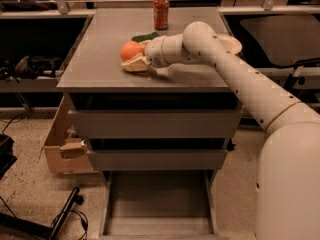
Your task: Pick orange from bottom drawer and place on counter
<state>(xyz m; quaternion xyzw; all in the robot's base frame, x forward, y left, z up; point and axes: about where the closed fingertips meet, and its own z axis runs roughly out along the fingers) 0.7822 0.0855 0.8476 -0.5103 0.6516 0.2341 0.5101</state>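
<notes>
The orange rests low on the grey counter, left of its middle. My gripper reaches in from the right and is opening to release the orange, with one cream finger lying along the counter in front of the fruit. The bottom drawer is pulled out at the foot of the cabinet, and its flat floor shows nothing on it.
A red-orange soda can stands at the back of the counter. A dark green item lies just behind the gripper. A white bowl sits partly behind my arm. A cardboard box stands left of the cabinet. Cables lie on the floor.
</notes>
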